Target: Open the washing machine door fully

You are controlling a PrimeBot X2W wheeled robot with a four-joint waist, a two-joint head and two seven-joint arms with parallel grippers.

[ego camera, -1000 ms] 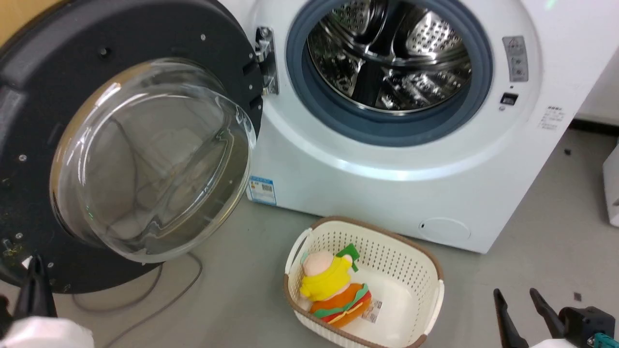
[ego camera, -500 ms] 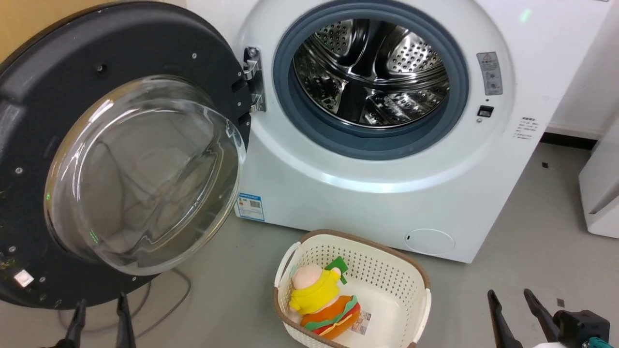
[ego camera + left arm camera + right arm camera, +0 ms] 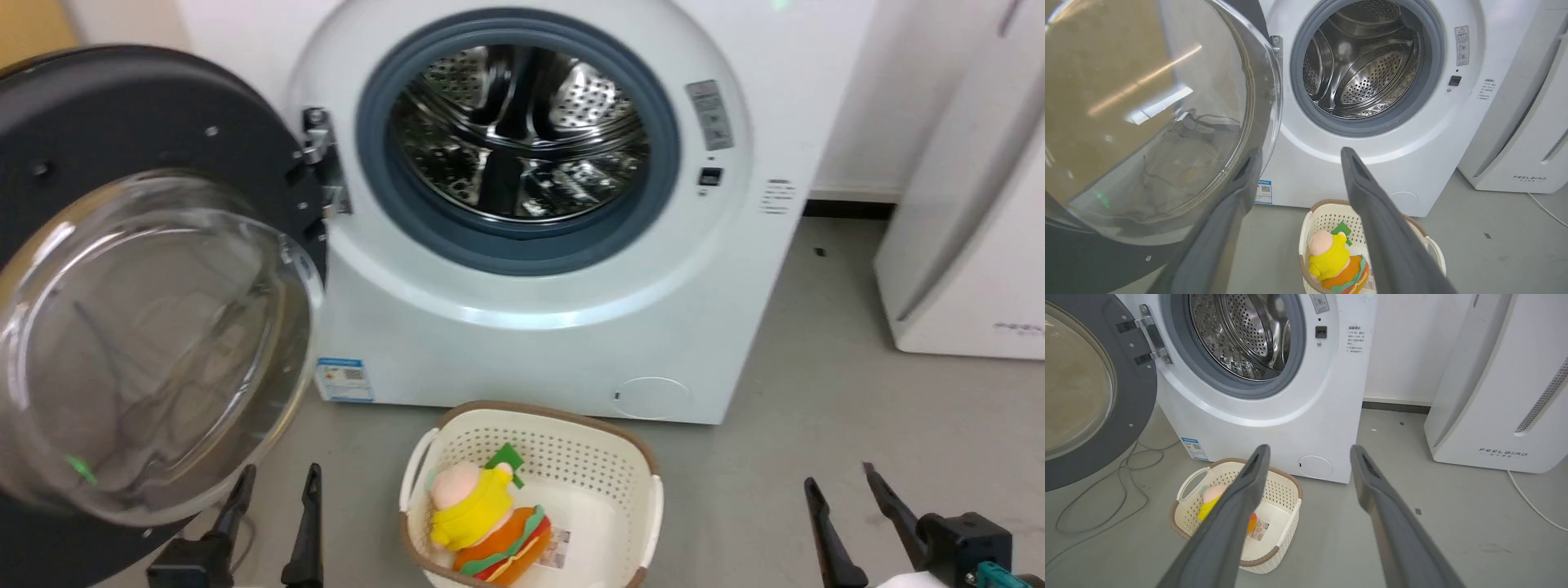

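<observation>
The washing machine (image 3: 522, 343) is a white front-loader with its steel drum and grey gasket exposed. The washing machine door (image 3: 163, 106) stands swung wide to the left on its metal hinge, its dark inner face and bulging glass bowl (image 3: 147, 343) turned toward me. My left gripper (image 3: 280, 472) is open just below and right of the glass bowl, holding nothing. From the left wrist, the left gripper (image 3: 1301, 151) points at the machine, with the door (image 3: 1147, 102) close on its left. My right gripper (image 3: 838, 475) is open and empty over the floor; the right wrist view shows that gripper (image 3: 1309, 448) well short of the machine (image 3: 1274, 428).
A cream basket (image 3: 629, 457) with a yellow and orange plush toy (image 3: 482, 523) sits on the floor before the machine, between my grippers. A white FEELBIRD appliance (image 3: 963, 245) stands to the right. A grey cable (image 3: 1094, 506) loops on the floor under the door.
My left gripper went from shut at the door's lower edge to open and has come away from it. The head camera has shifted, so the whole scene sits further left. The right gripper stays open.
</observation>
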